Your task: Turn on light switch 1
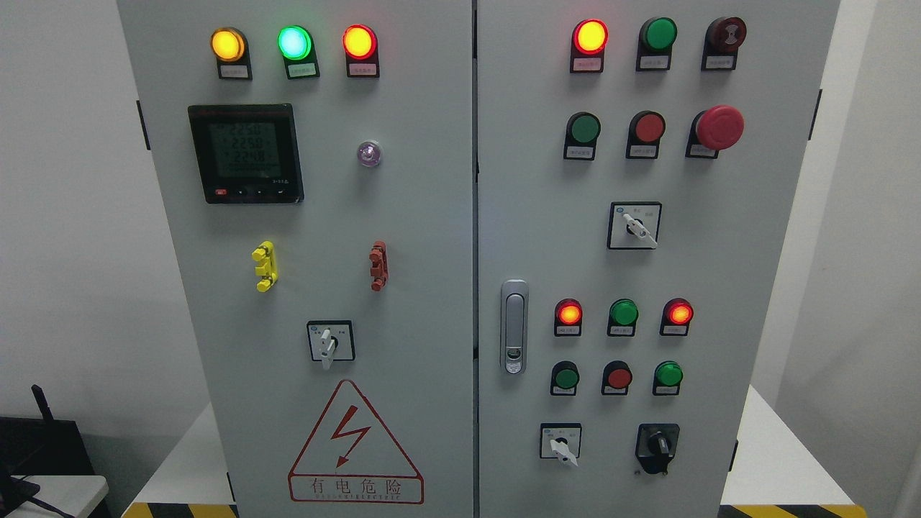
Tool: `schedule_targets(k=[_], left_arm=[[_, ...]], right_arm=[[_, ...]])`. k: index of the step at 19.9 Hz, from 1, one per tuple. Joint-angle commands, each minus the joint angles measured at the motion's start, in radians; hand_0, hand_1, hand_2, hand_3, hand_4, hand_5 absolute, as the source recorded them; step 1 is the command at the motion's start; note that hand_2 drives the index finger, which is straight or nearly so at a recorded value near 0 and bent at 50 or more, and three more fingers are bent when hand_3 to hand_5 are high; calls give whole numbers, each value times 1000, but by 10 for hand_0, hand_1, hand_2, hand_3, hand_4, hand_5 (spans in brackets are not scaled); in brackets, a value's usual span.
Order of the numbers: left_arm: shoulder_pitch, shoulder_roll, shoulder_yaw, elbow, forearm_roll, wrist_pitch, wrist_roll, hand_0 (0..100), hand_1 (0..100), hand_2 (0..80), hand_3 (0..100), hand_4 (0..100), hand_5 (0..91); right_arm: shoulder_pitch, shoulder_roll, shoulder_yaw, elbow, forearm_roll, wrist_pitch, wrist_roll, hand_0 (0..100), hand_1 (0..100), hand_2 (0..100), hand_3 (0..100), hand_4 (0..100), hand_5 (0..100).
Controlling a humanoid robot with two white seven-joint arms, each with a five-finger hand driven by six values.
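A grey electrical cabinet fills the head view, with a left door (424,288) and a right door (719,273). The right door carries rows of push buttons: a green one (583,128), a red one (648,128) and a red mushroom stop (717,127) in the upper row, then green (566,377), red (618,377) and green (668,374) lower down. Rotary selector switches sit at mid right (634,225), lower right (560,441) and on the left door (330,341). No label is readable enough to tell which is switch 1. Neither hand shows.
Lit lamps run along the top: yellow (227,44), green (294,42), red (359,42) and red (590,36). A digital meter (245,153), a door latch (514,326), a black knob (657,446) and a high-voltage warning triangle (355,444) are on the panels. White walls flank the cabinet.
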Motion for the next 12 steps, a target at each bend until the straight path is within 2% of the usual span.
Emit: schedule_targets(k=[1, 2, 5, 12], left_arm=[[-49, 8, 25, -380, 10, -2, -45, 336, 0, 222, 415, 568, 378], [-65, 8, 19, -383, 8, -16, -59, 303, 0, 249, 424, 579, 416], [-95, 19, 1, -386, 5, -54, -82, 265, 0, 297, 446, 589, 458], [-117, 4, -146, -389, 7, -111, -85, 219, 34, 335, 504, 589, 526]], right_arm=[[0, 1, 17, 0, -25, 1, -1, 120, 389, 0, 0, 0, 0], [-1, 1, 17, 0, -25, -1, -1, 120, 389, 0, 0, 0, 0], [-1, 1, 17, 0, -25, -1, -1, 120, 389, 0, 0, 0, 0], [0, 1, 17, 0, -25, 1, -1, 120, 389, 0, 0, 0, 0]])
